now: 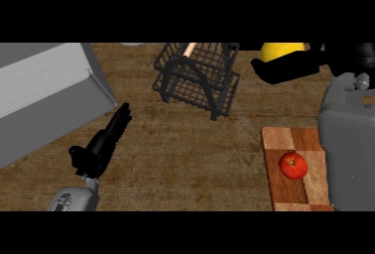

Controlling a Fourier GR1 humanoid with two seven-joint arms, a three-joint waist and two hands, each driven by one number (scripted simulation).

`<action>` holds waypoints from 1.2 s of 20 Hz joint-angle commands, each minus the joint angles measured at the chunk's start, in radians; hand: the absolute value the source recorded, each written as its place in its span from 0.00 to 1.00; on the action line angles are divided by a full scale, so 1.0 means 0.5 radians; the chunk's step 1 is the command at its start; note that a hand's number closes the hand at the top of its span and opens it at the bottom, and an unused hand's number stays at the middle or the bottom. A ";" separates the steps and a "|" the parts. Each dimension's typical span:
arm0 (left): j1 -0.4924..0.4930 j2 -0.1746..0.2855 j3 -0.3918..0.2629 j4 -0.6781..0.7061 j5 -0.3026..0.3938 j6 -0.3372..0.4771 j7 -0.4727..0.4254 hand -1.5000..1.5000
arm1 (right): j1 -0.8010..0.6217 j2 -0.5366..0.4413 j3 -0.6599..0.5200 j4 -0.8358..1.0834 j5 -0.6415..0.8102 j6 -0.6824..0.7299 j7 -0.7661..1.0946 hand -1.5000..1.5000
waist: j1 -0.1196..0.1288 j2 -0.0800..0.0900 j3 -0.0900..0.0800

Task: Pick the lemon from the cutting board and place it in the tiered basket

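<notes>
A: Report lemon position.
B: Logged lemon (pixel 284 48) off the board (pixel 282 139), up at 1 o'clock of view, just at 3 o'clock of basket (pixel 196 74). Found it in right hand (pixel 293 67), apparently lifted off the desk (pixel 183 158).
A: Describe grip.
B: Saw fingers (pixel 265 69) curled under and round lemon, hiding its lower part. Probably held high to clear basket rim before lowering in; judgement only.
A: Give long axis.
B: Hard to call. Seeing only a yellow cap, wider than tall. Likely lying 9-to-3 across view. Cannot see either end, so logged no pointing direction.
A: Note left hand (pixel 102 144).
B: Resting at 8 o'clock, straight and aimed toward 1 o'clock, holding nothing. Parked clear of basket, presumably to leave the path free.
A: Log anything else.
B: Noted red fruit (pixel 293 165) lying on board at 4 o'clock, grey box (pixel 44 94) at 9 o'clock.
A: Estimate remaining work.
B: Judged pick done. Expect a carry toward 9 o'clock, then release into a tier.
</notes>
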 commanded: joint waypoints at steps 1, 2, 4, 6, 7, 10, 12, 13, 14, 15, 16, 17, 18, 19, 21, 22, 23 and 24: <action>0.026 0.073 0.058 0.017 0.044 -0.085 -0.030 0.50 | -0.368 0.073 -0.042 0.437 0.031 -0.122 0.018 1.00 | 0.005 0.002 0.001; 0.046 0.009 -0.003 -0.049 -0.006 -0.011 0.023 0.50 | -0.449 0.120 -0.028 0.545 0.065 -0.172 0.047 1.00 | 0.012 0.002 0.002; -0.056 -0.024 0.022 0.082 -0.004 -0.002 -0.027 0.50 | -0.545 0.147 -0.057 0.805 0.069 -0.269 -0.052 1.00 | 0.008 0.009 0.001; 0.021 0.001 0.012 -0.038 0.030 -0.051 -0.006 0.50 | -0.691 0.111 -0.130 1.078 0.045 -0.338 -0.189 1.00 | 0.035 0.013 0.001; -0.006 0.015 0.017 -0.098 0.026 -0.033 0.124 0.50 | -0.645 0.076 -0.142 1.098 0.003 -0.293 -0.250 1.00 | 0.008 0.004 0.003; -0.025 0.022 0.043 -0.061 0.030 -0.046 0.045 0.50 | -0.779 0.238 -0.087 1.353 0.065 -0.432 -0.224 1.00 | 0.015 0.008 0.002; 0.031 0.023 0.002 -0.182 0.027 -0.057 0.122 0.50 | -0.955 0.147 -0.179 1.604 0.048 -0.447 -0.305 1.00 | 0.033 0.009 0.002; -0.054 -0.015 0.019 -0.025 -0.009 -0.009 0.058 0.50 | -0.867 0.235 -0.134 1.673 0.079 -0.584 -0.416 1.00 | 0.023 0.016 0.001; 0.091 -0.008 -0.035 -0.113 -0.016 -0.048 0.032 0.50 | -0.950 0.220 -0.192 1.785 0.065 -0.623 -0.420 1.00 | 0.044 0.017 0.001; -0.056 -0.043 -0.020 -0.116 -0.010 0.002 0.144 0.50 | -0.966 0.250 -0.190 1.880 0.069 -0.682 -0.495 1.00 | 0.047 0.022 0.002; 0.005 0.011 0.002 -0.113 -0.010 -0.044 0.062 0.50 | -1.026 0.227 -0.207 1.941 0.055 -0.658 -0.506 1.00 | 0.033 0.015 0.002; -0.061 0.003 0.040 -0.023 0.000 -0.034 0.035 0.50 | -1.066 0.242 -0.235 2.014 0.042 -0.689 -0.502 1.00 | 0.028 0.018 0.001; -0.078 0.078 0.076 -0.023 0.047 -0.123 0.056 0.50 | -1.091 0.322 -0.207 2.051 0.065 -0.754 -0.458 1.00 | 0.034 0.018 0.001; 0.052 -0.083 -0.074 -0.147 -0.056 0.022 0.073 0.50 | -1.035 0.323 -0.190 2.129 0.081 -0.875 -0.575 1.00 | 0.060 0.022 0.002; -0.044 0.000 0.016 -0.097 0.020 -0.062 0.146 0.50 | -1.084 0.325 -0.186 2.208 -0.027 -0.920 -0.588 1.00 | 0.041 0.016 0.002; -0.008 -0.095 -0.071 -0.074 -0.074 0.029 0.070 0.50 | -1.178 0.305 -0.303 2.309 -0.020 -0.882 -0.666 1.00 | 0.061 0.030 0.001; -0.118 -0.010 0.035 -0.012 -0.008 -0.031 0.105 0.50 | -1.186 0.326 -0.227 2.313 -0.132 -0.980 -0.609 1.00 | 0.064 0.025 0.001; -0.058 -0.077 -0.033 -0.051 -0.031 -0.009 0.083 0.50 | -1.179 0.326 -0.267 2.384 -0.139 -0.975 -0.678 1.00 | 0.065 0.026 0.001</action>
